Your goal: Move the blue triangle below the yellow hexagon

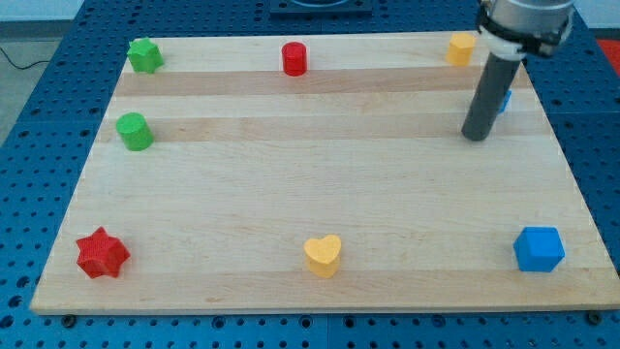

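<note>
Rod-ended and clawless, the arm has no jaws to open or close and holds nothing; my tip (476, 136) rests on the wooden board (320, 194) at the far right, with the dark rod rising up and slightly right toward the arm's grey collar at the top edge. Just right of the rod, touching or nearly touching it, a sliver of the blue triangle (505, 100) peeks out; most of it is hidden behind the rod, so its shape cannot be made out. Farther back and a little left of the rod sits the yellow hexagon (462, 47), near the far right corner, so the blue piece lies nearer than it and slightly to its right. Along the far edge a red cylinder (294, 59) stands near the middle and a green star-like block (145, 55) sits at the far left corner. A green cylinder (134, 131) stands on the left side, nearer than that block. On the near side, a red star (102, 254) lies at the left, a yellow heart (324, 255) around the middle, and a blue cube (539, 249) at the right, well apart from my tip
</note>
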`<act>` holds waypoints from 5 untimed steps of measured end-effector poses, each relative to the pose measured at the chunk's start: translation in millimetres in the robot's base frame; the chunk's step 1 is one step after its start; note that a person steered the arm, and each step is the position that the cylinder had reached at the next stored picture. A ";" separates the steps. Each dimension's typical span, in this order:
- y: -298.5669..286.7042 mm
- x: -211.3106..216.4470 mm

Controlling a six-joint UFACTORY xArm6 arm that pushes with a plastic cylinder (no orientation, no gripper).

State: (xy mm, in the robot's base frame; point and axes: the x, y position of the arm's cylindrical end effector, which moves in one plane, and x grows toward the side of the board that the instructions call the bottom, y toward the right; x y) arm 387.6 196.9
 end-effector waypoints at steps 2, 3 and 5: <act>-10.2 -58.3; -33.6 -31.3; -25.3 38.8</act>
State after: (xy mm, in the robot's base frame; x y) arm 426.3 171.6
